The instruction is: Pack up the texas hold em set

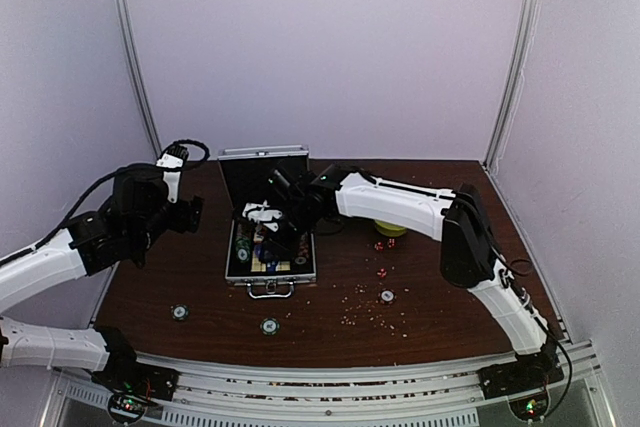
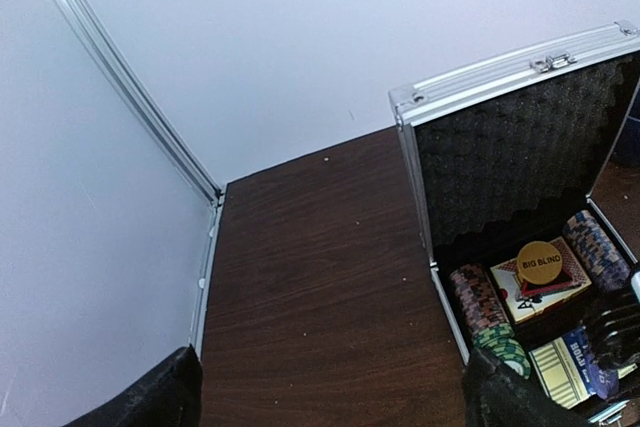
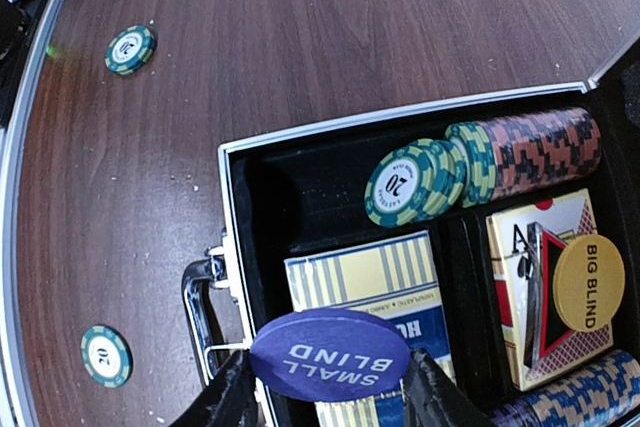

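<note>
One silver case [image 1: 270,277] lies open on the dark wooden table [image 1: 200,282], left of the middle. Its lid [image 2: 520,147] stands upright at the back and is lined with black egg-crate foam. The tray is black inside, and a handle [image 3: 197,297] sits on the front edge.

Two card boxes lie flat in the tray, side by side: a blue card box [image 3: 365,277] with yellow stripes and a red card box [image 3: 515,257]. One yellow disc [image 3: 588,282] marked BIG BLIND rests on the red box.

Two chip rows lie on edge along opposite sides of the tray. One row is green chips [image 3: 410,182] marked 20 running into red-and-black chips [image 3: 540,152]. The other is a blue-and-tan row [image 3: 580,397].

Three loose chips lie on the table in front of the case: one [image 1: 180,312] to the left, one [image 1: 269,326] near the middle and one [image 1: 387,296] to the right. A few tiny red dice [image 1: 380,244] [image 1: 381,272] lie right of the case, near a yellow-green bowl [image 1: 388,229].

The right claw [image 3: 330,377] is over the front of the tray. Its two fingers [image 3: 225,397] grip a blue disc [image 3: 330,355] marked SMALL BLIND, held above the blue card box.

The left claw [image 2: 330,402] hangs to the left of the case above bare table, with its jaws spread wide and nothing between them.
</note>
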Robot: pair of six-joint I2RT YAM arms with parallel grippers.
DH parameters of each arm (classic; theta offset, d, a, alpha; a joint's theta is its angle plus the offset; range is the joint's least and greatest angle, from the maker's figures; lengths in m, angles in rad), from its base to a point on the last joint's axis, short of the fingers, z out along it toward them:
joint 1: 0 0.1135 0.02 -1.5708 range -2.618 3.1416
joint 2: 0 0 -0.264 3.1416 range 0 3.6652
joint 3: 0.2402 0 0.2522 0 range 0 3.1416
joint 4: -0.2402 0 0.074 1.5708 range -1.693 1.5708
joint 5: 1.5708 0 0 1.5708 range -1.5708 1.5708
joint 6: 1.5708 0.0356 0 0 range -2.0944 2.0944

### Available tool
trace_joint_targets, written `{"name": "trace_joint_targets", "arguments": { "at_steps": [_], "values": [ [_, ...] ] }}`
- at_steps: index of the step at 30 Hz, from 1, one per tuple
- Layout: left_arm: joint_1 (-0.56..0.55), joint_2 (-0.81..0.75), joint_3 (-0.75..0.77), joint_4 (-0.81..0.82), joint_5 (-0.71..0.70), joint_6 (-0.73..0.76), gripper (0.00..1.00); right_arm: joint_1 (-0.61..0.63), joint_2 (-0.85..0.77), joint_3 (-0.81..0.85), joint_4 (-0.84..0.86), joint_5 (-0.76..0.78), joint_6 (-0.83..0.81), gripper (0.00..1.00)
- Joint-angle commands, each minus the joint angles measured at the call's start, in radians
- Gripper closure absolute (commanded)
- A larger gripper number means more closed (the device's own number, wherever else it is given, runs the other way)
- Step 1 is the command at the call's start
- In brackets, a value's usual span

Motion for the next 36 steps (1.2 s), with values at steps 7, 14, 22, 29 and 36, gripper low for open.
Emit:
{"name": "trace_joint_targets", "arguments": {
  "at_steps": [7,14,22,29,36],
  "values": [
    [0.033,-0.010,0.013,0.059,0.056,-0.009,0.07,0.022,0.059,0.034,0.036,0.103,0.015,0.52],
    [0.035,-0.010,0.011,0.058,0.060,-0.010,0.07,0.023,0.081,0.034,0.035,0.146,0.025,0.52],
    [0.039,-0.006,0.011,0.058,0.067,-0.010,0.08,0.023,0.083,0.020,0.021,0.160,0.021,0.50],
    [0.040,0.001,0.010,0.055,0.071,-0.011,0.07,0.025,0.056,0.029,0.021,0.149,0.030,0.36],
    [0.040,0.038,0.002,0.051,0.109,-0.018,0.07,0.021,-0.162,-0.060,-0.013,0.103,0.008,0.36]
  ]
}}
